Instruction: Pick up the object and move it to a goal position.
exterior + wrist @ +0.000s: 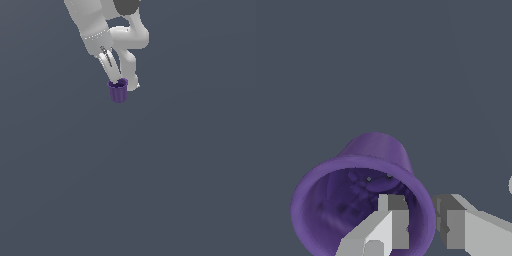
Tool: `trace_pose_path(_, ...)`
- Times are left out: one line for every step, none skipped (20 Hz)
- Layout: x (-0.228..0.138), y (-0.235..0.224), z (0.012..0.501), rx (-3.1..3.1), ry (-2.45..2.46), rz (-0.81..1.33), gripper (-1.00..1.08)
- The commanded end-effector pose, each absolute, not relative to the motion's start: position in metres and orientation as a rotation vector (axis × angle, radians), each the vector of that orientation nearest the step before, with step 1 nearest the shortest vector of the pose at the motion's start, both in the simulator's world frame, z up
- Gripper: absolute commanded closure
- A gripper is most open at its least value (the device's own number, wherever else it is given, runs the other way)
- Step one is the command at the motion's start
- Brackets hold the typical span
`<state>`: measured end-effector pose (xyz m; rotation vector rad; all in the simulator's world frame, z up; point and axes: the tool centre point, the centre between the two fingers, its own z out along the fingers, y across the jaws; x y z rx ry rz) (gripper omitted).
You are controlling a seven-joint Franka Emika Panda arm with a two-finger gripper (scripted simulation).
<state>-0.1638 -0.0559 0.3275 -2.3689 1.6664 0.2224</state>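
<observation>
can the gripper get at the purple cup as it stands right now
Likely yes: the gripper is already at the purple cup, one finger inside the rim and the other outside, straddling the wall. Nothing else stands nearby.

**A Plain Slate Backdrop**

A flat, dark blue-grey ground (150,190) fills both views edge to edge. It carries no seam, texture or horizon line. Light is even and soft; no wall, window or furniture can be told apart.

White rounded arm (125,37), dark joint cap (126,5), grey-padded end effector (421,220).
</observation>
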Motion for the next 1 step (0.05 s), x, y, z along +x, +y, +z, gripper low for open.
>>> trace_pose_path(-0.1649,-0.0557,0.3300,-2.369,1.666,0.221,1.08)
